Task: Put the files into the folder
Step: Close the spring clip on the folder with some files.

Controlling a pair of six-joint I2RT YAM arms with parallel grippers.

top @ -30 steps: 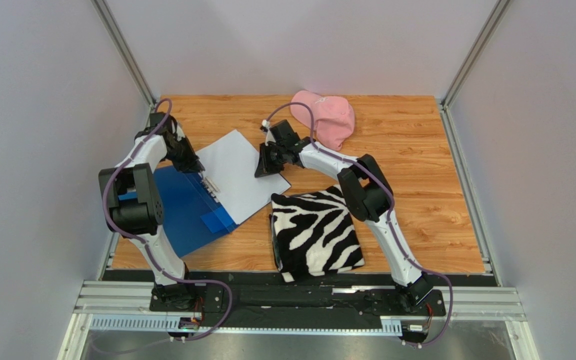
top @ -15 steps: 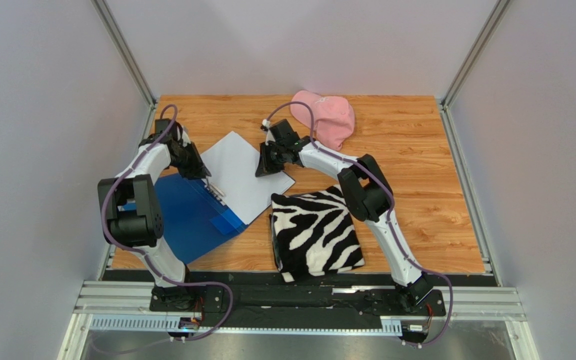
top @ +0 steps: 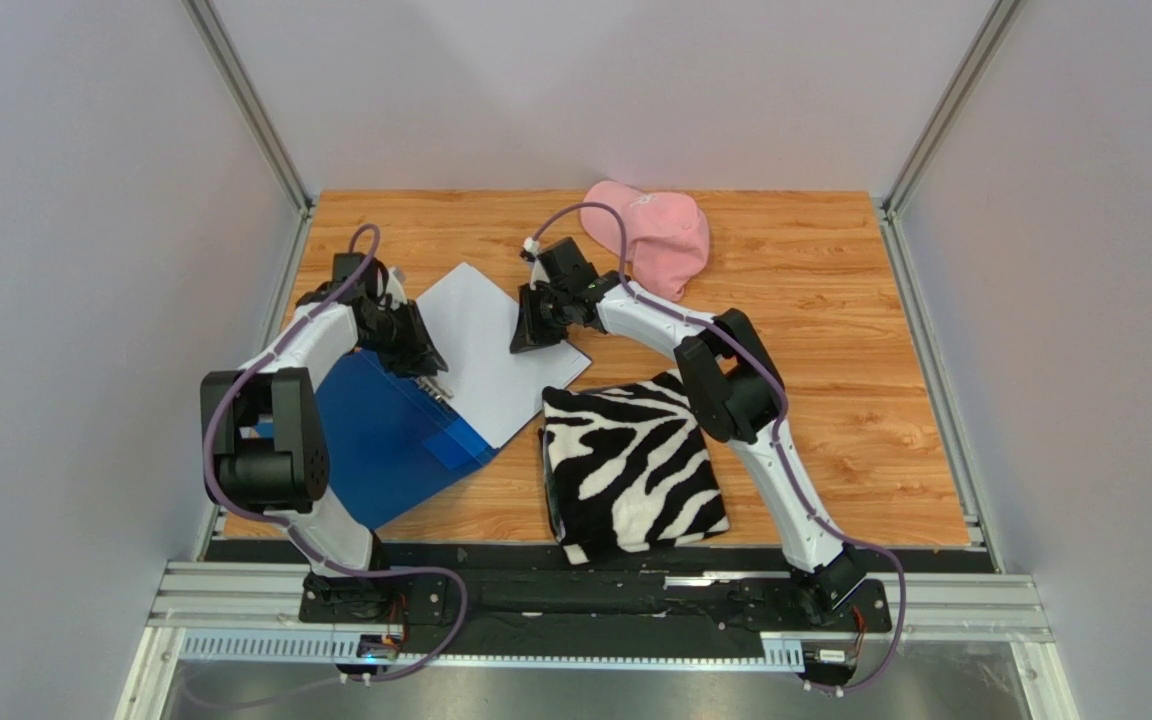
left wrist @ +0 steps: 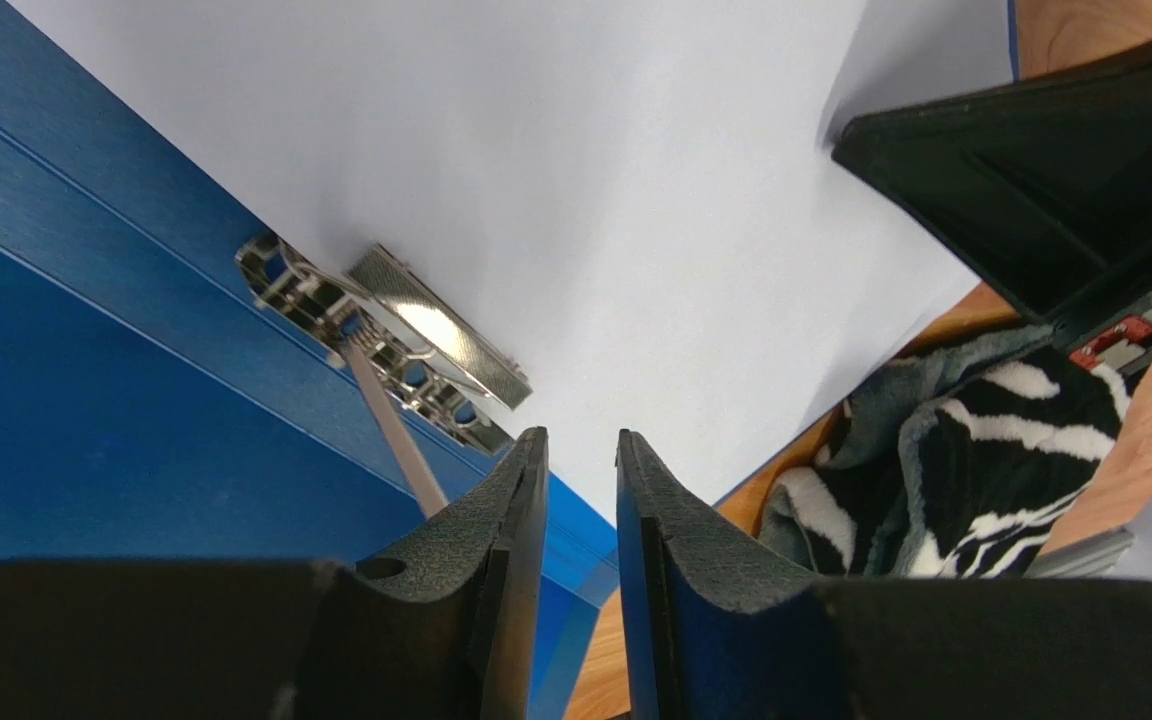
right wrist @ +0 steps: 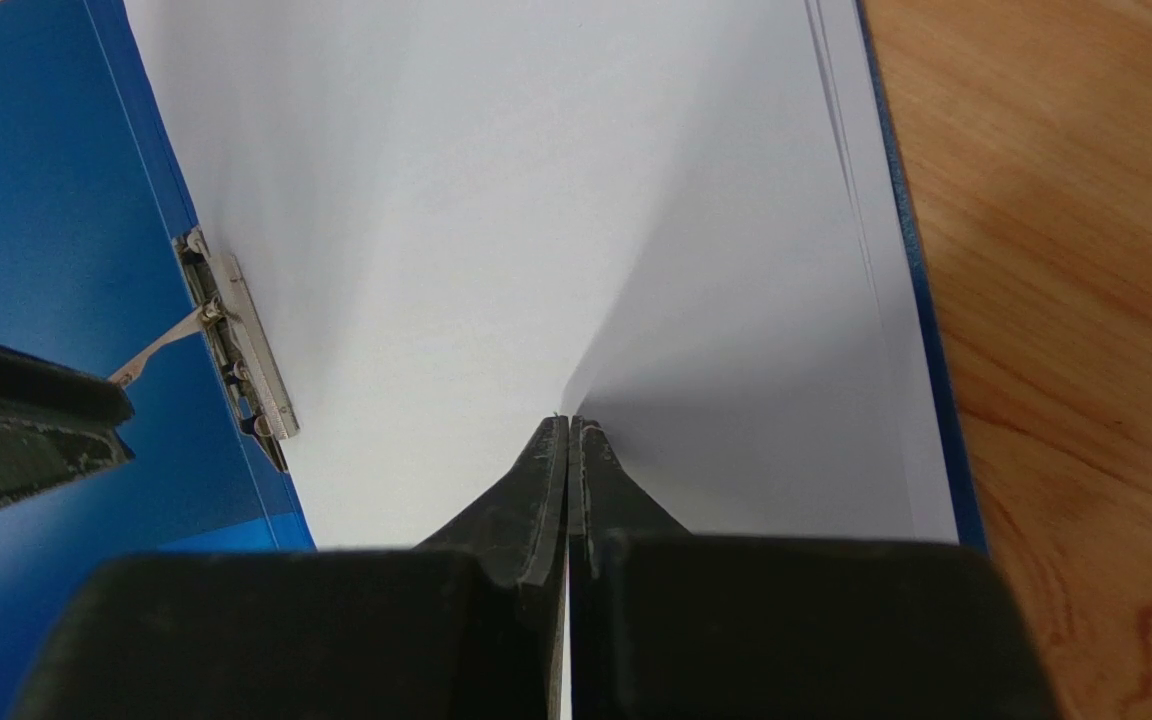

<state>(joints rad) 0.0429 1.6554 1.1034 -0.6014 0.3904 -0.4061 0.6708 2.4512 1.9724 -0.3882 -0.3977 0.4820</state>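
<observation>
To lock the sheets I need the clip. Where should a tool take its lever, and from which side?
Probably at the free end of the lever, coming from the blue cover side: the thin arm sticks out from the clip over that cover, and the sheets lie on the other side.

The left arm (top: 297,338) and right arm (top: 785,480) wear white shells between black joint housings, each trailed by a thin purple cable (top: 211,450). The left tool (left wrist: 579,450) and right tool (right wrist: 567,432) have matte black fingers (left wrist: 492,540)
</observation>
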